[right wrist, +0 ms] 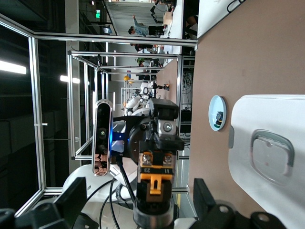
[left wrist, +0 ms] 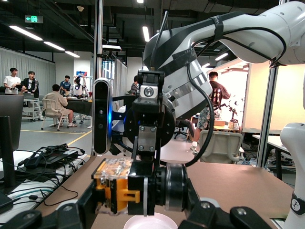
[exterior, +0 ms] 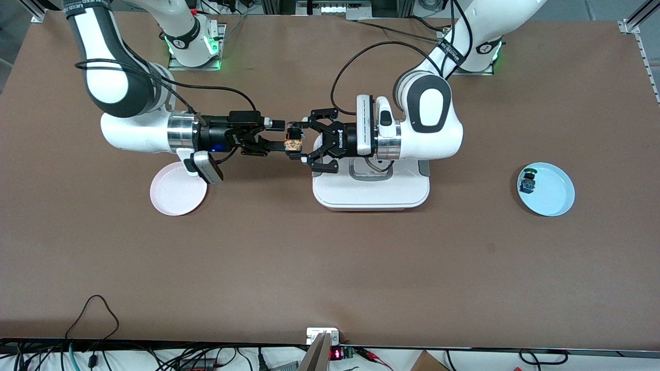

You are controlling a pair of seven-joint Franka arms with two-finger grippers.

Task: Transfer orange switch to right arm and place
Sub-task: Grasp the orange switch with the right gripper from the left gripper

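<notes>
The orange switch (exterior: 294, 141) hangs in the air above the table between the two grippers, its dark cap pointing away from the front camera. My left gripper (exterior: 300, 141), a wide black claw, is shut on it end to end, one finger on the orange body and one on the cap. This shows in the left wrist view (left wrist: 138, 202), with the switch (left wrist: 121, 186) seen side-on. The right arm (exterior: 139, 134) reaches in from its end. My right gripper (exterior: 282, 146) is open, with one finger above and one below the switch (right wrist: 155, 183), clear gaps on both sides (right wrist: 139, 193).
A pink plate (exterior: 175, 198) lies under the right arm's wrist. A white lidded box (exterior: 371, 198) sits below the left arm's wrist. A blue plate (exterior: 557, 198) toward the left arm's end holds a green-and-blue switch (exterior: 527, 180).
</notes>
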